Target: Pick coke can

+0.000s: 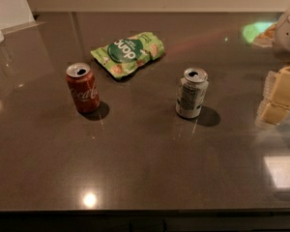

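Standing upright on the dark countertop [135, 178], the coke can [83, 88] sits left of centre, well apart from the white-and-grey can [192, 93] to its right. The gripper [279, 98] hangs at the right edge, holding nothing; it is fully open. Farther back lies a green snack bag [128, 52].

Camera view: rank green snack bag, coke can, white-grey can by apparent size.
1. green snack bag
2-3. coke can and white-grey can look alike, not ranked.
The gripper sits at the right edge, apart from all three.
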`<state>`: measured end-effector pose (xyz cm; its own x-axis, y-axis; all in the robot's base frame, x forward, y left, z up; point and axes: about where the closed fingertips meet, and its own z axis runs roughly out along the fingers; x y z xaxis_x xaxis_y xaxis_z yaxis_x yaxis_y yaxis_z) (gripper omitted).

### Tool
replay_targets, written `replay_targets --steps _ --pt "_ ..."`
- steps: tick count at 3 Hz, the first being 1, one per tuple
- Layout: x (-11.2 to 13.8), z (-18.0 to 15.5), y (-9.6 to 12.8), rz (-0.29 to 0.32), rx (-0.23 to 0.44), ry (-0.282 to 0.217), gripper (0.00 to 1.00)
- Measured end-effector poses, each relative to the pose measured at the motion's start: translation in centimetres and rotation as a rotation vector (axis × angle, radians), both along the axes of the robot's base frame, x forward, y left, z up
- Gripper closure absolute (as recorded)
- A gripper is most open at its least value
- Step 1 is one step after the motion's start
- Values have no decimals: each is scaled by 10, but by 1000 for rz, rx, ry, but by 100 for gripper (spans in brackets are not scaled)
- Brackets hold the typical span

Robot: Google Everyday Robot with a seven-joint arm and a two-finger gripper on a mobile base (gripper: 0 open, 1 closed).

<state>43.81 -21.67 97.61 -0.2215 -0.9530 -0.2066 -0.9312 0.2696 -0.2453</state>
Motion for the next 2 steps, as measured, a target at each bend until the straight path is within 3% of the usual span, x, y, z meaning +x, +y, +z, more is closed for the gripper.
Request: replay_targets --steps 1,2 --pt "0 0 0 0 0 0 0" --pt "12 10 22 43 36 -30 0"
